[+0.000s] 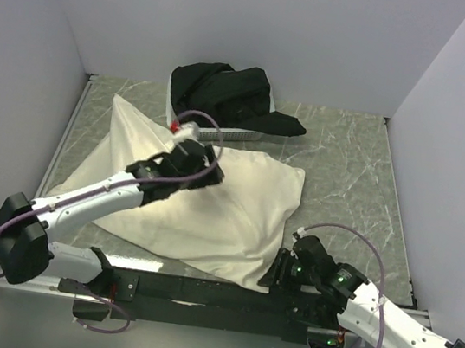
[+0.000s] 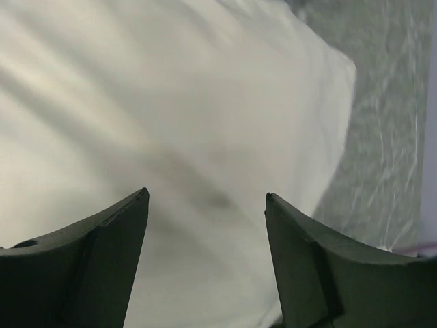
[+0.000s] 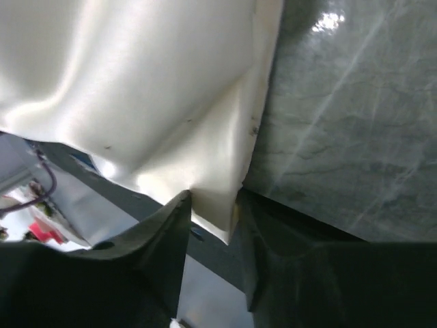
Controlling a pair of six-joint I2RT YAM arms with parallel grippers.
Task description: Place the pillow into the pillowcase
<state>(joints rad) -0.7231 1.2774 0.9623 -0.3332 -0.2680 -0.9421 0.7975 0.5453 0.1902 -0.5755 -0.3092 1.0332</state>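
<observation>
The large, wrinkled cream-white fabric pillowcase [image 1: 227, 208] lies spread on the green marble worktop [image 1: 354, 183]. Above it the left fingers [image 2: 89, 266] hover wide apart, holding nothing. The right fingers [image 3: 153, 260] straddle its near right corner; I cannot tell whether they pinch it.

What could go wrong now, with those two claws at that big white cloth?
The right gripper has only the very corner of the thin, shiny cream-white fabric pillowcase between its jaws, near the front edge of the grey marbled table; so small a bite could slip free. The left gripper hovers open over the fabric, holding nothing, so a pull from one side might just drag or bunch the sack.
</observation>
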